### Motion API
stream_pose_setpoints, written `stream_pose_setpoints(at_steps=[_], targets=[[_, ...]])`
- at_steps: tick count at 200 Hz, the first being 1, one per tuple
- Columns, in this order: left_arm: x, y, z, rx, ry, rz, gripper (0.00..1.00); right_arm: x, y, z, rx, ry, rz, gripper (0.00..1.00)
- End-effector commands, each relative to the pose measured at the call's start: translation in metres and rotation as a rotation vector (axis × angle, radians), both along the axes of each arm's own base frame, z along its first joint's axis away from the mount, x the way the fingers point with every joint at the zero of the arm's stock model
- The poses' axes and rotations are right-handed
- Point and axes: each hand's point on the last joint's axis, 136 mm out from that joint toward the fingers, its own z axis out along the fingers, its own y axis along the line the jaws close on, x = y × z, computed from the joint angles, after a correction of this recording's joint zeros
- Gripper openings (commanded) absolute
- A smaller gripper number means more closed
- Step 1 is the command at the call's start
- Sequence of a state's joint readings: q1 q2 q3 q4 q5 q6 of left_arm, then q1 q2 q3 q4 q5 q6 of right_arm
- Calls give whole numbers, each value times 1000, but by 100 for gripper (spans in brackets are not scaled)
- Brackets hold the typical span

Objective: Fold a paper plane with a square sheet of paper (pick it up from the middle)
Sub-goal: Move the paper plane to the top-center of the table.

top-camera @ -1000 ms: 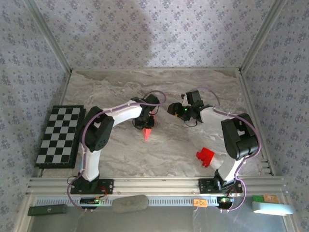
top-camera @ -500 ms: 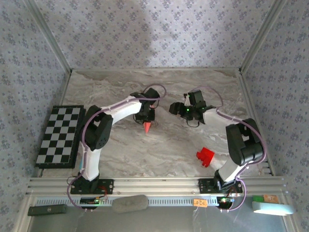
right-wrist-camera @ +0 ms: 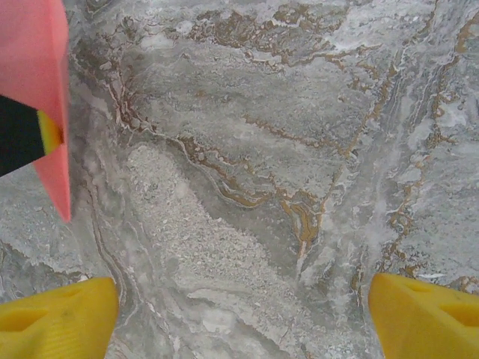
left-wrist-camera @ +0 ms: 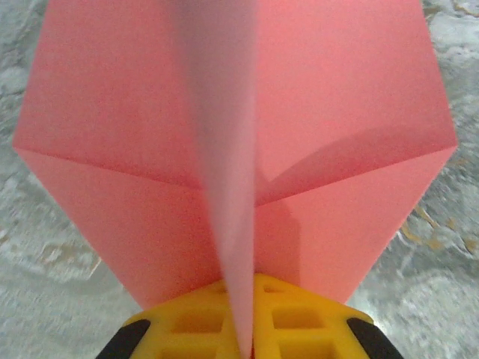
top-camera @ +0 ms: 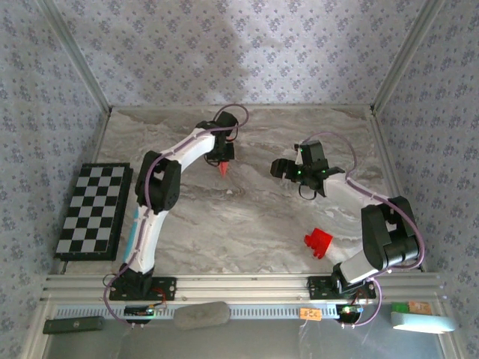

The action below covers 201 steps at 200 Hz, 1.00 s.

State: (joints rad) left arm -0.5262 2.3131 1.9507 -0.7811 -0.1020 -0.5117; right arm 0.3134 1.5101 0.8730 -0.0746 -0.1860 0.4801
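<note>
Since a second ago, the left arm has stretched away from the red block [top-camera: 317, 243], carrying the paper plane [top-camera: 223, 170] farther from it toward the far wall. The right gripper has meanwhile spread its fingers and drawn back.

We see the left gripper [left-wrist-camera: 239, 333] pinched tight on the plane's centre fold, well beyond and to the left of the block, with the plane's tip pointing away from the gripper. The right gripper [right-wrist-camera: 239, 314], beyond the block and nearer to it, stands wide apart and holds nothing.

We judge three risks. The pinch on thin folded paper may slip or crush the crease. The wings may spring open. The free gripper could clip the plane if it swings left.
</note>
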Motion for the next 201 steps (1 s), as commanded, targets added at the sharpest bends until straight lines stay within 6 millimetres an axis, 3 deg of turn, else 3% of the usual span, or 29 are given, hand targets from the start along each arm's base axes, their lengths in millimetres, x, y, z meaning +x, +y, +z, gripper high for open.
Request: stream_pose_setpoints(at_steps=[1, 201], targets=[[8, -4, 5, -3, -3, -21, 10, -3, -4, -5, -19, 11, 6, 89], [14, 0, -43, 90, 34, 27, 39, -2, 6, -13, 32, 45, 20, 89]])
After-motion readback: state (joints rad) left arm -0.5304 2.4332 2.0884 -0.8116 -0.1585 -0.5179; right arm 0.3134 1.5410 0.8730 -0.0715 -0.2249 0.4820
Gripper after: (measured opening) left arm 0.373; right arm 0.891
